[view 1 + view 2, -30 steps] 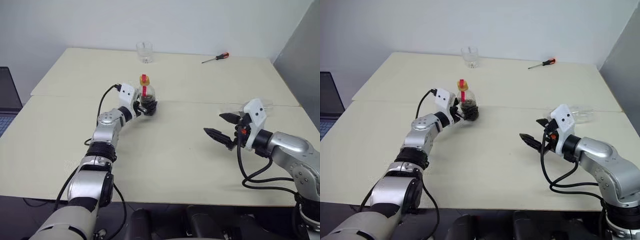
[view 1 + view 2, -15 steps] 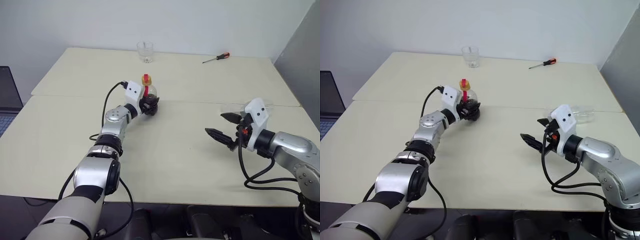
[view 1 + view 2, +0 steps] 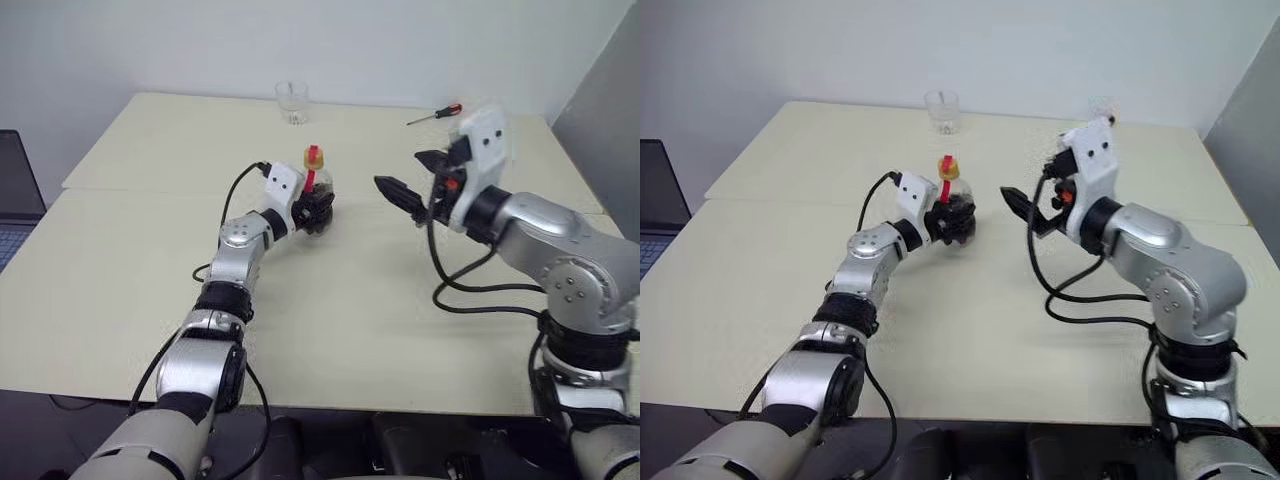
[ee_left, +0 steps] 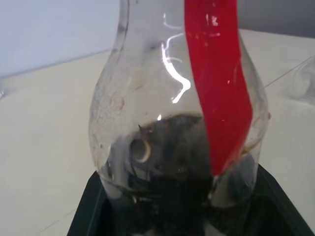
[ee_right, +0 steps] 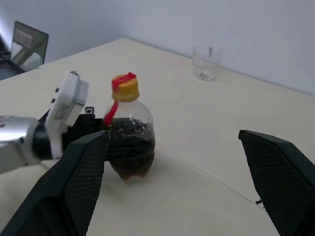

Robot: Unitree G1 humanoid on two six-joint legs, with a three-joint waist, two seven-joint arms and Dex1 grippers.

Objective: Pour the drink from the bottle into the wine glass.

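Observation:
The bottle [image 3: 318, 192], small and clear with a yellow cap, a red strip and the dark drink [image 5: 129, 147] in its lower half, stands upright near the table's middle. My left gripper [image 3: 318, 210] is shut on its lower body, and a black finger [image 4: 91, 206] shows on each side of it in the left wrist view. To the right of the bottle and a little higher, my right gripper [image 3: 400, 170] hangs open, pointing toward the bottle with nothing between its fingers [image 5: 81, 172]. The wine glass is hidden in the head views. Some clear glassware [image 4: 301, 81] shows past the bottle, and I cannot tell what it is.
A short clear tumbler [image 3: 291, 102] stands at the table's far edge. A red-handled screwdriver [image 3: 432, 115] lies at the far right. A laptop [image 3: 15, 200] sits off the left side. A grey panel [image 3: 600, 100] rises on the right.
My left gripper closed on the bottle and carried it to the right. My right arm rose and swung left toward the bottle, its gripper staying open.

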